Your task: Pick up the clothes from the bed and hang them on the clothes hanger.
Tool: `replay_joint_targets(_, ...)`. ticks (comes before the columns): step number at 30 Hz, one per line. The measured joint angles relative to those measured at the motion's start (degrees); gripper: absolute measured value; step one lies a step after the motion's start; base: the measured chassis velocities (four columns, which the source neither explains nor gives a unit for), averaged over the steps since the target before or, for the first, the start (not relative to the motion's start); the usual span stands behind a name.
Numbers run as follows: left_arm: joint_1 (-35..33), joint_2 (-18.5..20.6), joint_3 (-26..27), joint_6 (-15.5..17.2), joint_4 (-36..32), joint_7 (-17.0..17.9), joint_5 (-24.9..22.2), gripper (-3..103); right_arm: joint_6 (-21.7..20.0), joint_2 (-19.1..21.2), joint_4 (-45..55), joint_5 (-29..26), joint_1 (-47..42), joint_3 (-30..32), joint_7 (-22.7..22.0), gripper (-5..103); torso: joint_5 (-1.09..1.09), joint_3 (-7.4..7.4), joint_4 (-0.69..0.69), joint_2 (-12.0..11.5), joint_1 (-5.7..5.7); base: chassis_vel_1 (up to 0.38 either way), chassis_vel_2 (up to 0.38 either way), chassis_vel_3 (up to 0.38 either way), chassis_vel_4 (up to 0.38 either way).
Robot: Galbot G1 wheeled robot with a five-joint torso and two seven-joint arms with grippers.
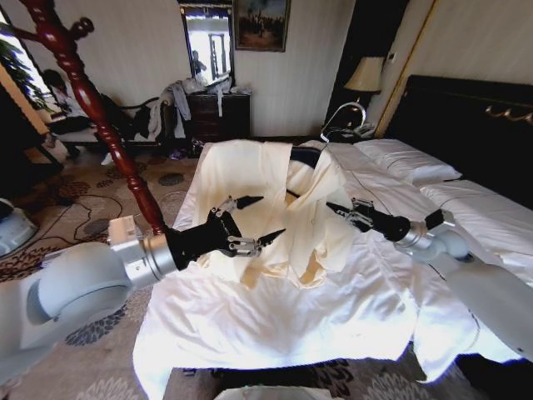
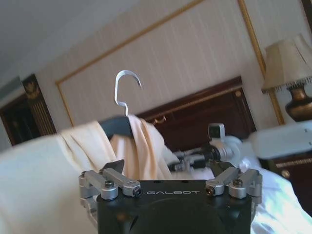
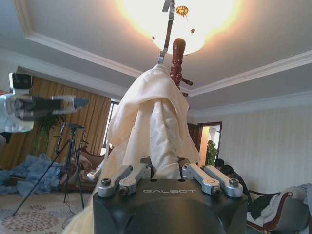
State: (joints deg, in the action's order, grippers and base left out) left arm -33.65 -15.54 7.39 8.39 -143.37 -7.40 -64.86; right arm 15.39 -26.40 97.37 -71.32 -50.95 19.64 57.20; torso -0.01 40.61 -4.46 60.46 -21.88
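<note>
With the cream clothes (image 1: 275,208) draped over the clothes hanger (image 1: 304,155) above the bed (image 1: 333,308), I hold the left gripper spread open, empty, beside them and the right gripper closed on the hanger; loose fabric could slide off.

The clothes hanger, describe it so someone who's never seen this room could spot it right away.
Look at the bed with white linen and find the cream-yellow clothes hanging in the air above it. The clothes hanger is under that garment's collar end, toward the pillows: dark arms, silver wire hook, unlike the tall reddish-brown wooden coat stand.
</note>
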Motion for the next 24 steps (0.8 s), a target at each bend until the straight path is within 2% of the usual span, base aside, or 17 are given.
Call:
replay_joint_targets(4,1.43,-1.93,3.43,-0.28,1.49,3.76,-6.32,100,1.33,-0.13,-0.87,3.97,-1.2,0.48,2.43,21,0.0,0.0,-0.01,0.0,0.0,0.0,0.0,0.0,0.0)
replay_joint_targets(7,2.39,-2.08,5.25,-0.35,3.7,5.09,-8.4,100,2.38,-0.63,-1.46,6.02,-1.6,0.44,3.37,21,0.0,0.0,-0.02,0.0,0.0,0.0,0.0,0.0,0.0)
replay_joint_targets(11,2.75,-0.67,6.26,1.1,6.93,5.11,-7.5,100,3.53,-1.3,-2.09,7.69,-1.54,0.06,4.39,21,0.0,0.0,-0.01,0.0,0.0,0.0,0.0,0.0,0.0)
replay_joint_targets(15,1.83,1.81,5.45,2.77,10.04,0.99,-6.19,100,4.81,-2.07,-3.39,10.53,-0.47,-0.64,7.23,21,0.0,0.0,0.01,0.0,0.0,0.0,0.0,0.0,0.0)
replay_joint_targets(16,1.83,1.81,5.45,2.77,10.04,0.99,-6.19,100,4.81,-2.07,-3.39,10.53,-0.47,-0.64,7.23,21,0.0,0.0,0.01,0.0,0.0,0.0,0.0,0.0,0.0)
replay_joint_targets(18,1.35,2.51,3.85,2.55,11.43,-3.34,-4.43,100,5.07,-2.34,-3.58,11.6,0.25,-0.84,9.6,21,0.01,0.0,0.0,0.0,0.0,0.0,0.0,0.0,0.0)
replay_joint_targets(19,1.35,2.51,3.85,2.55,11.43,-3.34,-4.43,100,5.07,-2.34,-3.58,11.6,0.25,-0.84,9.6,21,0.01,0.0,0.0,0.0,0.0,0.0,0.0,0.0,0.0)
replay_joint_targets(24,0.55,2.53,1.48,2.08,13.08,-9.49,-4.99,100,5.86,-2.37,-4.25,14.19,0.8,-0.83,12.53,21,0.0,0.0,0.0,0.0,0.0,0.0,0.0,0.0,0.0)
